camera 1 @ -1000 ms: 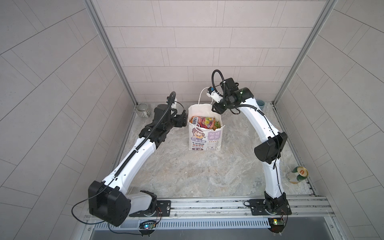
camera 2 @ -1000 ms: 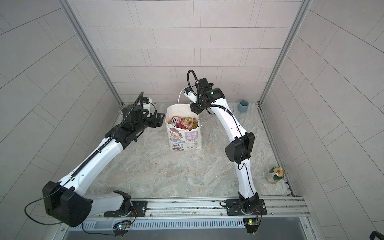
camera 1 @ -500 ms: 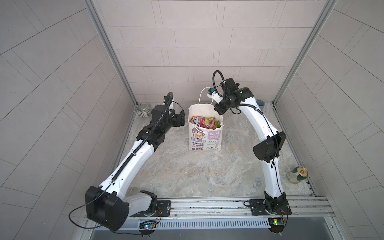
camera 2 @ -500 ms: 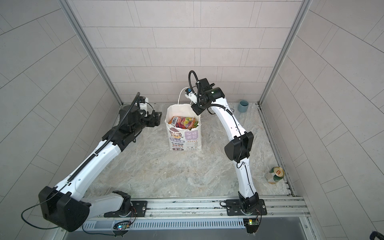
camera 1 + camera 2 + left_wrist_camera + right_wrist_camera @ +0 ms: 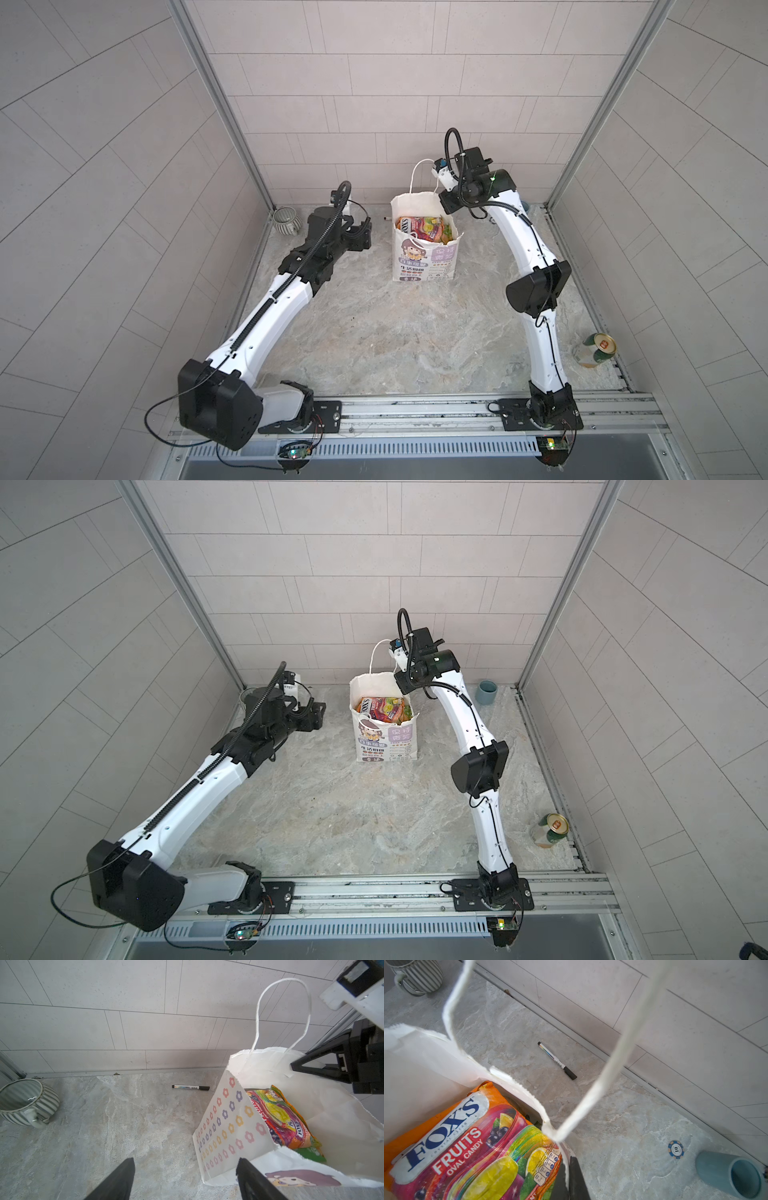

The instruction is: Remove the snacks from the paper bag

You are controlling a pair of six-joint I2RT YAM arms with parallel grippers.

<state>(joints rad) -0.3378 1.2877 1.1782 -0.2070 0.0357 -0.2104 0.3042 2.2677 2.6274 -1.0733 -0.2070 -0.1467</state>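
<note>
- Stock in both top views: the snacks (image 5: 423, 227) are lying inside the paper bag (image 5: 424, 259), with none out on the table (image 5: 374, 332). The bag is standing upright toward the rear middle, mouth open. The right hand (image 5: 448, 204) is reaching over its rear right corner. The left hand (image 5: 360, 236) is hovering beside its left face, apart from it. A green can (image 5: 596, 351) is sitting well apart by the right edge.
- Right wrist view: the right hand (image 5: 569, 1180) is clamping the bag's rim, with white paper running between its dark fingers (image 5: 577, 1178). An orange-and-magenta packet (image 5: 467, 1147) is filling the mouth just below. A marker pen (image 5: 557, 1060), a poker chip (image 5: 676, 1149) and a blue cup (image 5: 733, 1174) are sitting on the table outside the bag. Judged step: the bag is being braced open before the first packet is coming out, so the whole unloading is remaining.
- Left wrist view: the left hand (image 5: 185, 1160) is holding its fingers wide apart and empty, low beside the flower-printed side wall. The right hand (image 5: 297, 1066) is appearing as a black wedge, fingers together on the rear rim. A green packet (image 5: 309, 1153) is peeking from under the top one. A ribbed mug (image 5: 27, 1103) is standing well apart. Judged next move: the left hand is needing to rise over the rim, descend into the mouth and close on the top packet's edge. The right hand is needing to steady the thin paper so the bag is neither tipping nor lifting.
</note>
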